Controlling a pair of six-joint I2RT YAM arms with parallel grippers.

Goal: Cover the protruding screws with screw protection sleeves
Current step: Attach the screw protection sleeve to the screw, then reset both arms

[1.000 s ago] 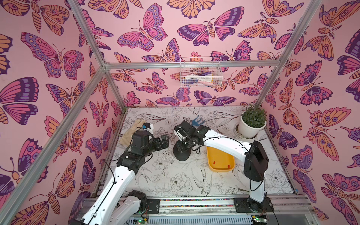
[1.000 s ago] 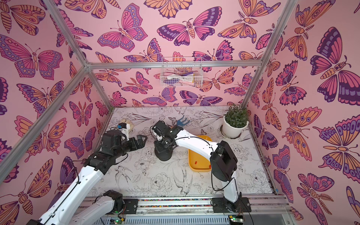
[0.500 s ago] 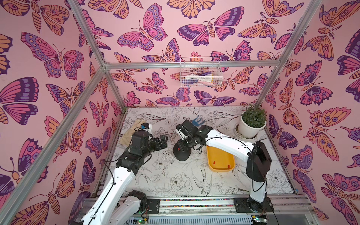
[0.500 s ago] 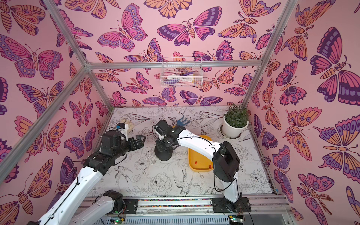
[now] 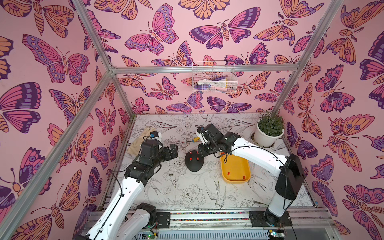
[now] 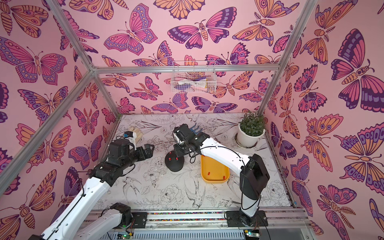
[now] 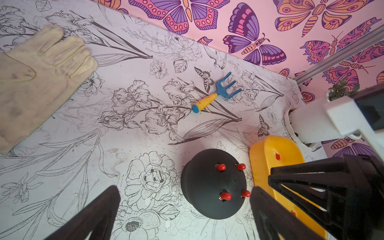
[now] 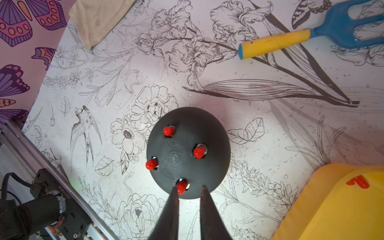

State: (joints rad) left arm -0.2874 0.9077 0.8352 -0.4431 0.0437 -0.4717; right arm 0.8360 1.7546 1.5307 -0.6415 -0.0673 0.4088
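Top view: black dome [image 5: 194, 167] centre frame, screw protection sleeves [image 5: 190, 159] on top, spares in yellow tray [image 5: 235, 181]. Left wrist: four sleeves seated; left gripper [image 7: 185, 190] wide open, empty. Right wrist: protruding screws [image 8: 204, 147] all capped; right gripper [image 8: 189, 188] slightly parted, empty, beside nearest sleeve. Looks done.

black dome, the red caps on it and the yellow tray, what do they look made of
black dome: matte plastic, probably 3d-printed, given fine concentric ridges at its crown.
red caps: soft rubber or vinyl, slightly glossy, with highlights on rounded tips.
yellow tray: smooth moulded plastic, a soft sheen along its rounded rim.
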